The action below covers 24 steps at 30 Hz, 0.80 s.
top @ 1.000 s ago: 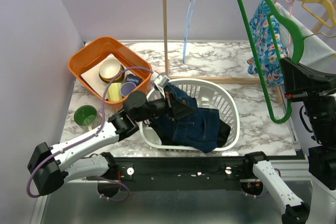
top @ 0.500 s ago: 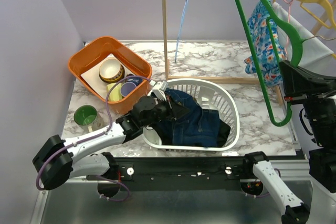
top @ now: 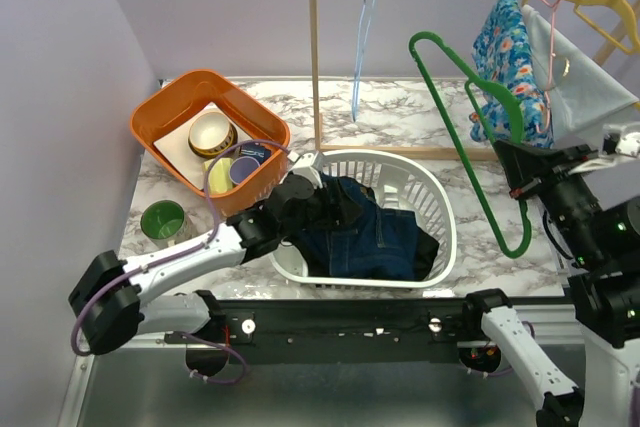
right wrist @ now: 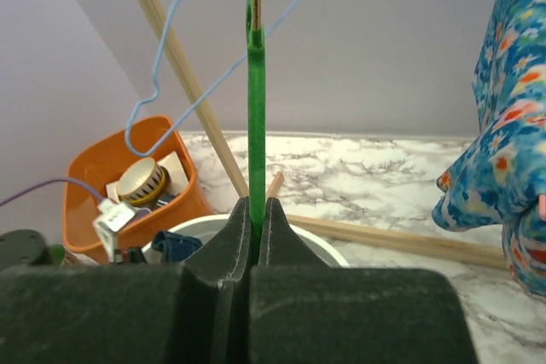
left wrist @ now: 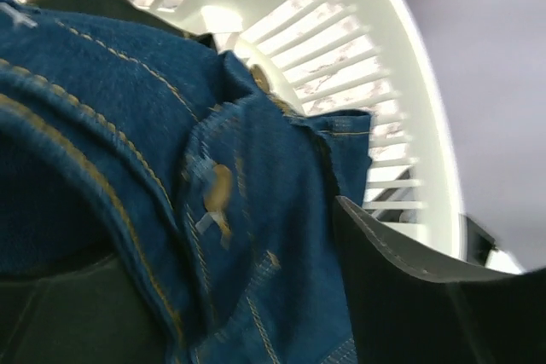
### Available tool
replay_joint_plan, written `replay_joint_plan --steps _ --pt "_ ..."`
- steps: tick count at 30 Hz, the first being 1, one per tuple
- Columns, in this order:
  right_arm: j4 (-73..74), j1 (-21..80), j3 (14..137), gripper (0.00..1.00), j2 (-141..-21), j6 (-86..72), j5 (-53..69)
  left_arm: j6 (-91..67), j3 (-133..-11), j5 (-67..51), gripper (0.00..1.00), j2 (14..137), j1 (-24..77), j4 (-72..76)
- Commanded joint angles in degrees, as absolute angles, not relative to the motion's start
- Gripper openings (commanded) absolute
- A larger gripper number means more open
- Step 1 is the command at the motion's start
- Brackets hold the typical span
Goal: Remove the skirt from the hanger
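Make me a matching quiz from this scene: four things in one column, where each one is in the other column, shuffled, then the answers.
Things
1. denim skirt
2. green hanger
3. green mug
4. floral garment

Places
A. hanging on the wooden rack
B. in the white basket
C. clamped in the right gripper
D. on the table beside the orange tub

Pairs: 1-B, 2-C, 3-D, 4-A
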State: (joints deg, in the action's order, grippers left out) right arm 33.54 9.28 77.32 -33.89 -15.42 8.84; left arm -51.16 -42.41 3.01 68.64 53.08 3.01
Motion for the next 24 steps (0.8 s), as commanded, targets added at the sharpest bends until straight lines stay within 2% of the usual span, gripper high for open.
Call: replay_joint_plan --steps 1,2,4,12,19,22,24 --pt "35.59 8.96 80.40 0.01 -40.59 -16.52 7.38 -51.68 -45.35 5.27 0.87 59.52 53.70 -3.25" --pt "36.20 8.96 81.29 0.01 -43.30 -16.44 7.38 -51.68 -45.61 5.10 0.94 56.80 53.79 -3.34" --pt "36.47 9.05 82.96 0.01 -46.04 -16.26 7.12 -51.24 -46.84 4.83 0.99 54.59 53.70 -4.48" --pt "35.16 9.05 94.46 0.01 -58.00 -11.96 9.39 -41.34 -54.48 -1.31 0.99 52.12 53.70 -9.57" --pt "32.87 9.05 100.45 0.01 -64.94 -9.41 10.28 -30.69 -56.78 5.18 0.99 52.73 53.70 -15.29" --pt "31.47 9.05 101.86 0.01 -66.97 -8.96 11.86 -29.71 -57.13 6.33 0.94 53.44 53.70 -16.35" --pt "31.11 9.05 103.00 0.01 -68.90 -8.70 12.65 -28.13 -56.69 6.94 0.87 53.44 53.70 -15.21"
